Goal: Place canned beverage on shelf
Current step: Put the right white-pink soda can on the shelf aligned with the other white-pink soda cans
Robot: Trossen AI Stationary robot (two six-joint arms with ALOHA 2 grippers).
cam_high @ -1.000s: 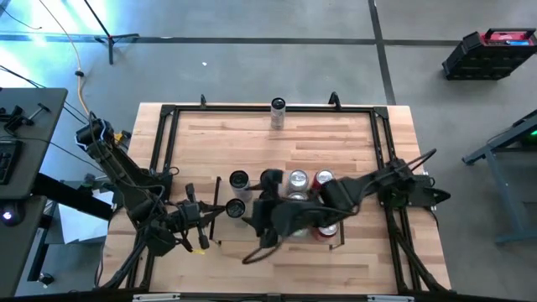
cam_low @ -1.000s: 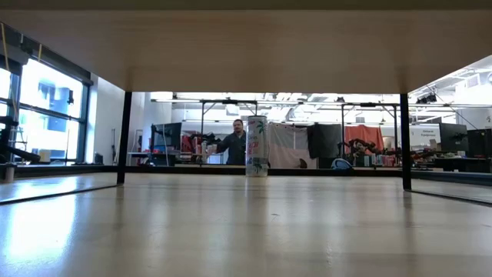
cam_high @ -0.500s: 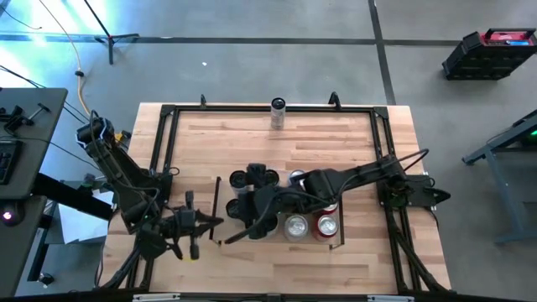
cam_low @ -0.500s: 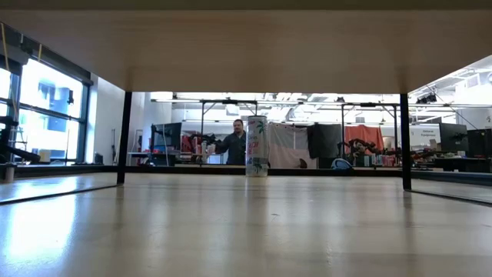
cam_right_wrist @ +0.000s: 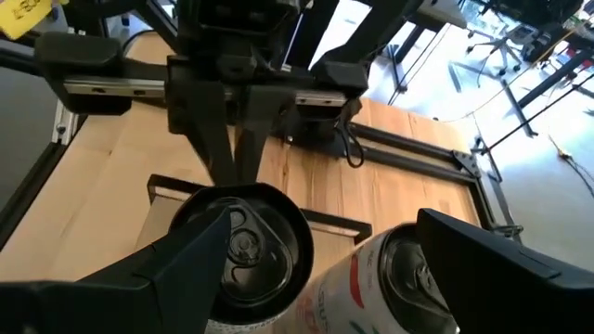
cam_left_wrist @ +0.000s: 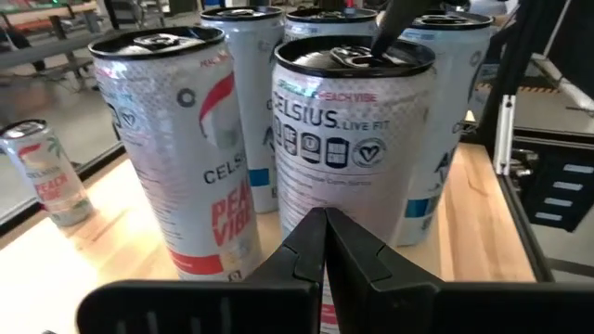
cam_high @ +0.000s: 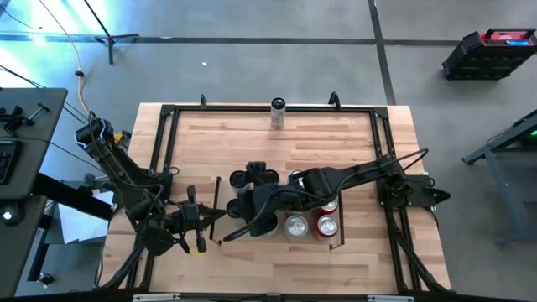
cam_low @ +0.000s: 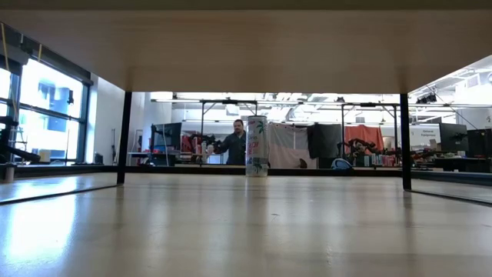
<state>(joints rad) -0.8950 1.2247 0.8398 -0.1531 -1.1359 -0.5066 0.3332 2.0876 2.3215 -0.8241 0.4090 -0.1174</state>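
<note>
My right gripper (cam_right_wrist: 316, 269) hangs wide open above the black-lidded Celsius can (cam_right_wrist: 243, 246), one finger to each side of its top, gripping nothing that I can make out. That can (cam_high: 237, 207) stands upright, long axis vertical, at the left end of the shelf (cam_high: 339, 245) just below the middle of the high view. My left gripper (cam_high: 216, 221), fingers shut and empty, waits just left of it; another can (cam_high: 278, 109) stands alone at the table's top edge.

The far half of the light-wood table (cam_high: 336, 138) lies open, except for one tall white can (cam_high: 278, 113) upright by the far edge. Near the front edge, white and red-topped cans (cam_high: 298, 225) crowd the black-railed wooden shelf (cam_high: 340, 245), both dark arms alongside.
</note>
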